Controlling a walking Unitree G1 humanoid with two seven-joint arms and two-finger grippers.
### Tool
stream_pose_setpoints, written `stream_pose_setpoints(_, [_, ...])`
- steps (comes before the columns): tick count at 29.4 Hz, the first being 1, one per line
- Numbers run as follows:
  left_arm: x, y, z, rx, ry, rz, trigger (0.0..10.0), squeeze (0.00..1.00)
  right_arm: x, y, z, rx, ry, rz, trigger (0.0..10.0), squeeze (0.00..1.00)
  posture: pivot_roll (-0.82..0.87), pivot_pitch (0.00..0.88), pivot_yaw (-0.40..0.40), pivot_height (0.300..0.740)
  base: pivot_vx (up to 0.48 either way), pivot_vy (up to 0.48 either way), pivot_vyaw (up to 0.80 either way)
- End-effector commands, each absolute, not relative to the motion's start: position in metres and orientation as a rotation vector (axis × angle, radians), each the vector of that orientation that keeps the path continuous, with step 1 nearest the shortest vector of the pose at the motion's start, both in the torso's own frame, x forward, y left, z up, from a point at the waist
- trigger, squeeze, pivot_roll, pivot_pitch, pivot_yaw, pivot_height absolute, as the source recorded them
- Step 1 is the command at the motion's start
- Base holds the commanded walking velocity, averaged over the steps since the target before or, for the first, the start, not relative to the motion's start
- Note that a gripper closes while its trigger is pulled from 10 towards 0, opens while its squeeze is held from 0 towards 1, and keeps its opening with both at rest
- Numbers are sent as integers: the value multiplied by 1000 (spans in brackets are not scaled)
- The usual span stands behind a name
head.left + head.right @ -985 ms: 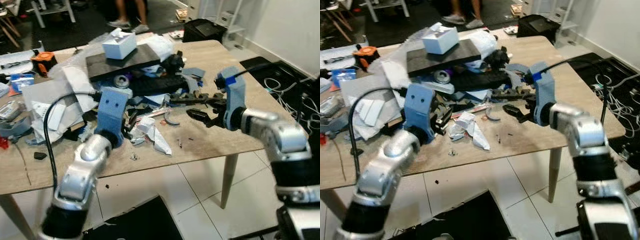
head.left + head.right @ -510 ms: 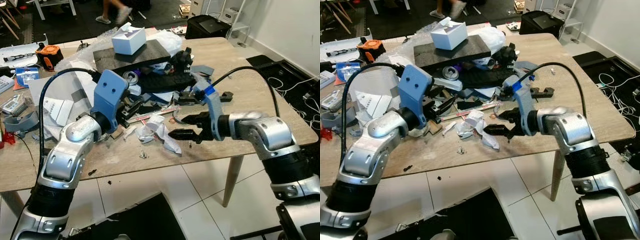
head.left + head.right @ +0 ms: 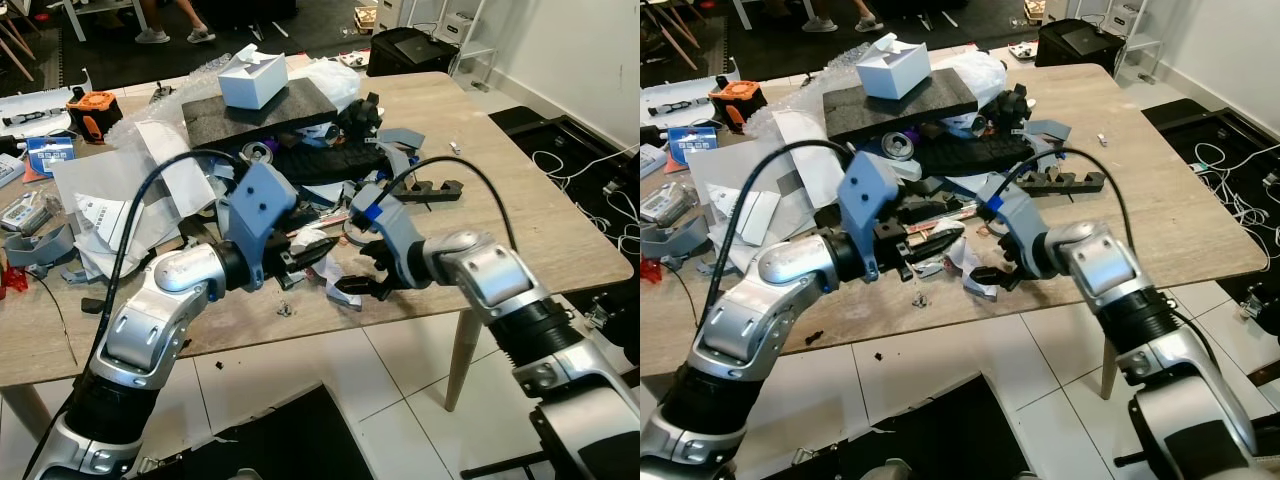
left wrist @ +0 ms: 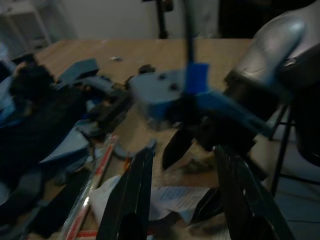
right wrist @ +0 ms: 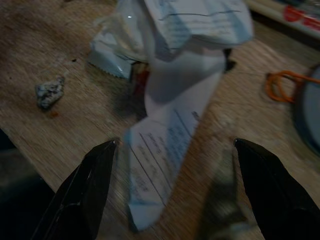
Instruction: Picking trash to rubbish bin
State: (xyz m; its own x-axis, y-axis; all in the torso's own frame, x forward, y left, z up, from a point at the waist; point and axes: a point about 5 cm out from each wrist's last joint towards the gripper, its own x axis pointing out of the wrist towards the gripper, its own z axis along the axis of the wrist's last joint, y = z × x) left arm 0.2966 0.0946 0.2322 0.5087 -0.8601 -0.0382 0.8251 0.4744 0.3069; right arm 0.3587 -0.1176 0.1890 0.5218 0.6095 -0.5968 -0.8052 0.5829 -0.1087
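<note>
Where table (image 3: 560,235) edge nears, both end effectors, right (image 5: 170,192) and left (image 4: 182,197), spread, flank crumpled paper (image 5: 172,135).

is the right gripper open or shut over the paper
Open: the right gripper has its fingers spread wide on either side of the crumpled paper.
</note>
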Motion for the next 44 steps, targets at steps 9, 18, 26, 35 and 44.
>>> stream_pose_setpoints(9, [287, 99, 222, 350, -81, -1162, 10000, 0, 362, -106, 188, -399, 539, 916, 10000, 0, 80, 148, 41, 740, 0, 0, 0])
stream_pose_setpoints(18, [284, 95, 212, 408, -51, -1208, 10000, 0, 360, -106, 173, -466, 593, 905, 10000, 0, 75, 139, 39, 740, 0, 0, 0])
stream_pose_setpoints(26, [284, 90, 209, 400, -54, -1225, 10000, 0, 359, -110, 170, -500, 626, 900, 4863, 0, 70, 133, 40, 740, 0, 0, 0])
stream_pose_setpoints(35, [286, 86, 209, 297, -61, -1220, 10000, 0, 357, -115, 166, -497, 655, 893, 0, 0, 65, 134, 35, 740, 0, 0, 0])
stream_pose_setpoints(44, [287, 87, 212, 288, -73, -1218, 10000, 0, 360, -120, 169, -481, 656, 867, 0, 0, 65, 134, 35, 740, 0, 0, 0])
